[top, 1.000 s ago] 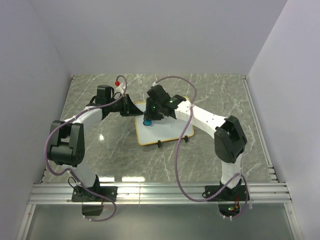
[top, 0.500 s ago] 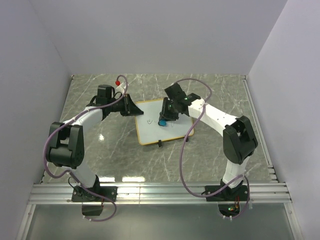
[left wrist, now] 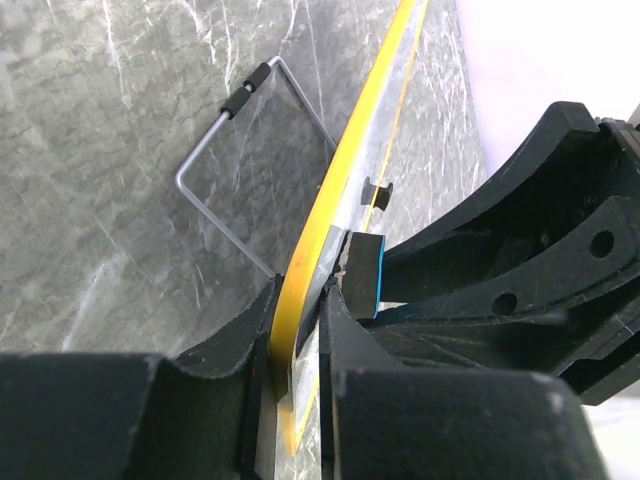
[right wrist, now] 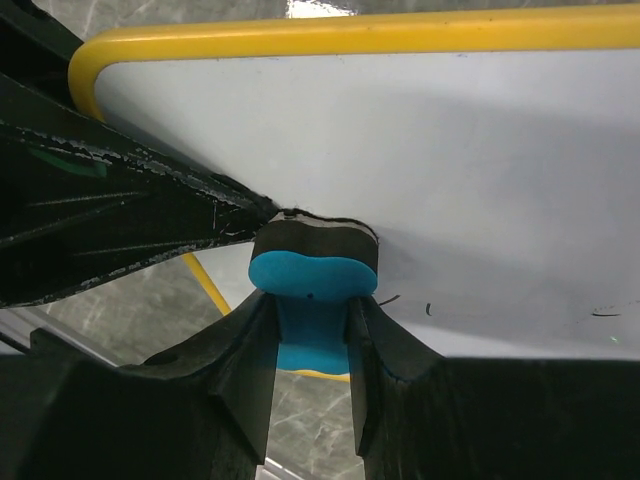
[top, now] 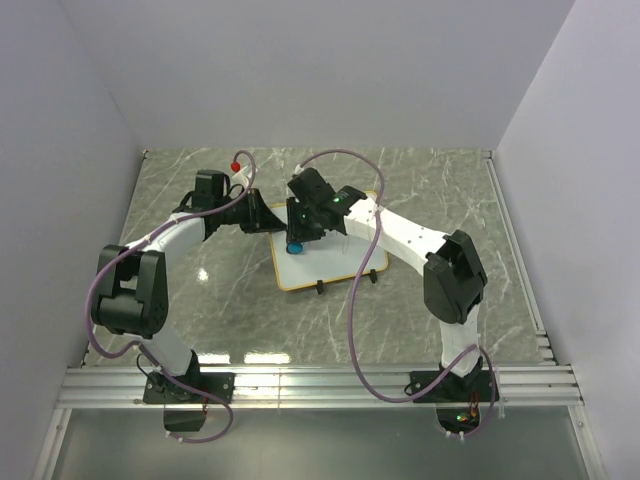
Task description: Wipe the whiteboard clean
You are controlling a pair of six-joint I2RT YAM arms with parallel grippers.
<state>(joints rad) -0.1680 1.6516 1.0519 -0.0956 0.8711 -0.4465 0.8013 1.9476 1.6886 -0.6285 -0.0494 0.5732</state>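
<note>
The small white board with orange-tan frame [top: 328, 266] sits on the grey marble counter [top: 430, 190], its rim pinched between the left fingers [left wrist: 200, 400]. The right fingers [right wrist: 240, 385] clamp a blue eraser block [right wrist: 312, 282], with its felt pressed to the board just ahead of them. Faint marks [right wrist: 430, 310] beside it call for flat, overlapping strokes.

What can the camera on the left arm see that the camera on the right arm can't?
Only the left wrist view shows the wire stand under the whiteboard, seen edge-on between the left gripper fingers. Only the right wrist view shows the board's white face with small dark marks, and the right gripper squeezing the blue eraser. Both show the yellow frame and the eraser.
</note>
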